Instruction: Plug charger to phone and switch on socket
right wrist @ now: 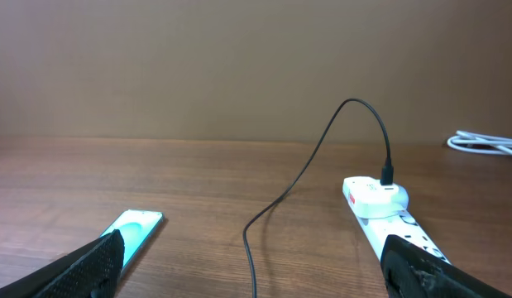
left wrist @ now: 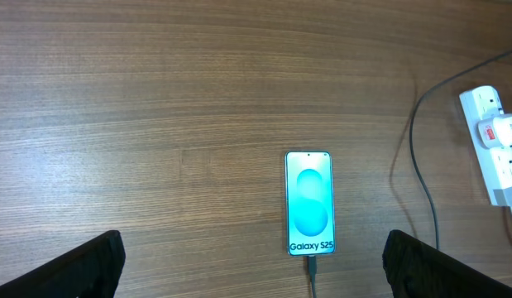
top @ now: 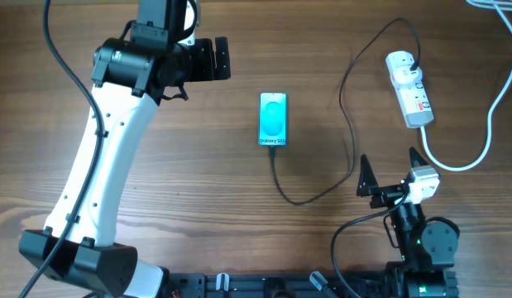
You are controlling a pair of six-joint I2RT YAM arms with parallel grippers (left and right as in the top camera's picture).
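Both jaws wide, empty; charger (left wrist: 310, 266) in phone (top: 273, 119), looping to socket (top: 409, 99); white cord (top: 479, 141) beside.

surface: wood-grain table (top: 198, 182) | backdrop: plain brown wall (right wrist: 239, 66) | light: even

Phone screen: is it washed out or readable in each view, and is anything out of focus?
Overhead: the phone glows evenly cyan, no glare, its label tiny. Left wrist: screen sharp, label readable; the left fingers at the bottom corners are soft dark blurs. Right wrist: phone seen at a grazing angle, label not visible; the right fingers are blurred, the socket fairly sharp.
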